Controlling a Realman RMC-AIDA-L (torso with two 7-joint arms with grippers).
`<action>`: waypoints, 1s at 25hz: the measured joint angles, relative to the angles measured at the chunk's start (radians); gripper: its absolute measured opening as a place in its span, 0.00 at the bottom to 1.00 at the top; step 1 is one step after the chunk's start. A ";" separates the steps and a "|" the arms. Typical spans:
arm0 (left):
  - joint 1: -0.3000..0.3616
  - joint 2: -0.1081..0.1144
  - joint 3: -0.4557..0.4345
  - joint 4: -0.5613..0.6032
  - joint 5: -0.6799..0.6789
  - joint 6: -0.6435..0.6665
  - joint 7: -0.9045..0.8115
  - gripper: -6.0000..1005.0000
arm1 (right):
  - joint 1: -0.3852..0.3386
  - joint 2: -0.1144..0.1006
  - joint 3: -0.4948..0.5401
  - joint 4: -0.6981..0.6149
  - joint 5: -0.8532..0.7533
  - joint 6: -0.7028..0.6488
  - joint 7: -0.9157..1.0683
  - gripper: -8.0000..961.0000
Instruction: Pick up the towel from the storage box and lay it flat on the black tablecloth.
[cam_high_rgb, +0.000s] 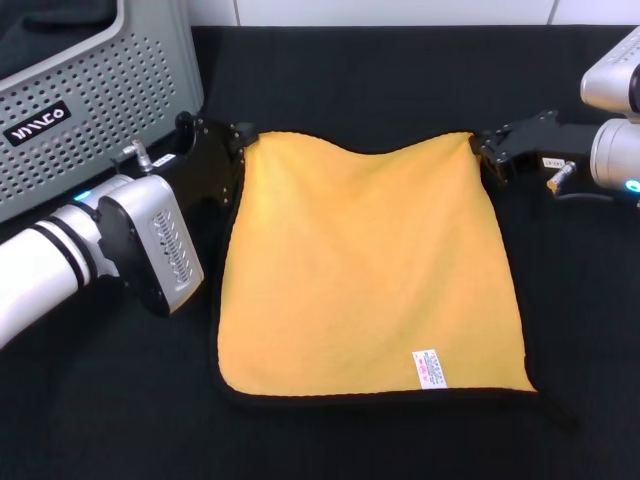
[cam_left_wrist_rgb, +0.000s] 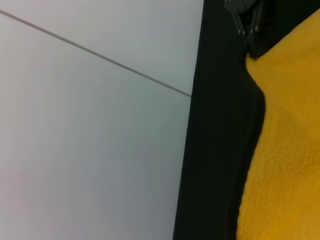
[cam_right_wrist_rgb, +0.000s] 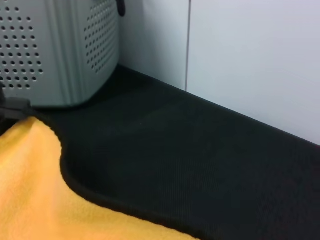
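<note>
The towel (cam_high_rgb: 365, 270) lies spread on the black tablecloth (cam_high_rgb: 400, 70), yellow-orange face up, with its white label (cam_high_rgb: 428, 368) near the front edge. My left gripper (cam_high_rgb: 243, 135) is shut on the towel's far left corner. My right gripper (cam_high_rgb: 478, 143) is shut on its far right corner. The far edge sags between them. The storage box (cam_high_rgb: 90, 100) stands at the back left. The towel also shows in the left wrist view (cam_left_wrist_rgb: 290, 150) and the right wrist view (cam_right_wrist_rgb: 30, 190).
A white wall (cam_right_wrist_rgb: 250, 60) rises right behind the tablecloth's far edge. The storage box (cam_right_wrist_rgb: 60, 50) stands close behind my left arm (cam_high_rgb: 140, 240). Bare tablecloth (cam_right_wrist_rgb: 200, 165) lies beyond the towel and in front of it.
</note>
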 joint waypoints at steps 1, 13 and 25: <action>-0.003 0.000 0.000 -0.007 0.000 0.000 0.004 0.01 | 0.000 0.000 0.000 0.000 0.002 0.005 0.000 0.11; -0.015 0.000 -0.005 -0.054 -0.096 -0.005 0.136 0.15 | -0.017 0.000 0.013 -0.011 0.038 0.025 -0.002 0.13; 0.002 0.000 0.000 -0.070 -0.119 0.061 0.287 0.46 | -0.061 0.000 0.006 -0.062 0.063 0.036 -0.009 0.39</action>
